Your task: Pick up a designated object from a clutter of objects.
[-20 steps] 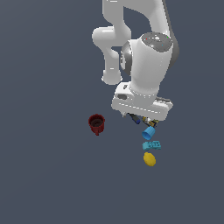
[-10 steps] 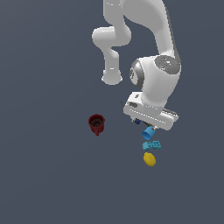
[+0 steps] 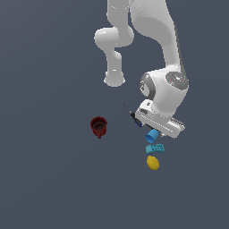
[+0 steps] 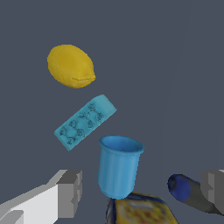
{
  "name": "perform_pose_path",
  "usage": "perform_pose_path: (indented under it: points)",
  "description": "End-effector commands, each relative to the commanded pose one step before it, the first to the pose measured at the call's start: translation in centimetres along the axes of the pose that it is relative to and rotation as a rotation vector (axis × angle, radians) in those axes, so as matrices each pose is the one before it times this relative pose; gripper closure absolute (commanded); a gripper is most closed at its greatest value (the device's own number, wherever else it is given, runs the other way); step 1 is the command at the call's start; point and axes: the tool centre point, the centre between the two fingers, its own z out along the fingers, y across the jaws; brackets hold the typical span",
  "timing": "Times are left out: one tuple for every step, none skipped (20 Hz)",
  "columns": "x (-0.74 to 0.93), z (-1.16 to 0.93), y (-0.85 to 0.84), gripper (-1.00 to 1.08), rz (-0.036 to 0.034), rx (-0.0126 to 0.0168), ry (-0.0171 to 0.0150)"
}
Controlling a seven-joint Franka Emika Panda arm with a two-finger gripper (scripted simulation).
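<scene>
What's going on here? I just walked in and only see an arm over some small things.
A simulated Panda arm has its open claw lowered near the blue cup, not yet closed. The cyan brick and lemon lie just beyond; the red mug stands apart.
</scene>
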Motion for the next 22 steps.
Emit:
perform_pose_path:
  points:
    - [-0.772,0.974,-0.406,-0.92,0.03107,-0.00026,-0.00197]
    - [-0.271,0.325,-0.118,-0.92,0.00971,-0.00027,-0.00086]
    - [-0.251,0.296,-0.103,-0.92,0.00884,-0.00026,-0.00079]
    - [-0.228,0.268,-0.089,-0.92,0.00802,-0.00024,-0.00073]
    - [-0.205,0.24,-0.076,-0.92,0.00719,-0.00022,-0.00066]
    - [-0.184,0.211,-0.065,-0.92,0.00632,-0.00019,-0.00058]
    - [-0.159,0.183,-0.054,-0.92,0.0055,-0.00017,-0.00051]
    - [-0.136,0.155,-0.044,-0.92,0.00464,-0.00015,-0.00043]
    - [-0.11,0.127,-0.034,-0.92,0.00383,-0.00012,-0.00036]
    - [-0.089,0.098,-0.028,-0.92,0.00292,-0.00009,-0.00027]
    - [-0.062,0.07,-0.019,-0.92,0.00212,-0.00007,-0.0002]
    - [-0.036,0.042,-0.011,-0.92,0.00129,-0.00004,-0.00012]
    - [-0.009,0.014,-0.002,-0.92,0.00049,-0.00002,-0.00005]
    - [0.033,-0.059,0.024,-0.92,-0.00339,-0.00043,-0.00016]
    - [-0.002,0.034,0.0,-0.92,0.0,0.0,0.0]
    - [-0.005,0.102,0.0,-0.92,0.0,0.0,0.0]
    - [-0.009,0.169,0.001,-0.92,0.0,0.0,0.0]
    - [-0.013,0.236,0.001,-0.92,0.0,0.0,0.0]
    - [0.008,0.298,0.016,-0.92,0.00048,0.00006,0.00004]
    - [-0.02,0.367,0.004,-0.92,0.0,0.0,0.0]
    - [0.0,0.427,0.018,-0.92,0.00048,0.00006,0.00003]
    - [-0.028,0.493,0.006,-0.92,0.0,0.0,0.0]
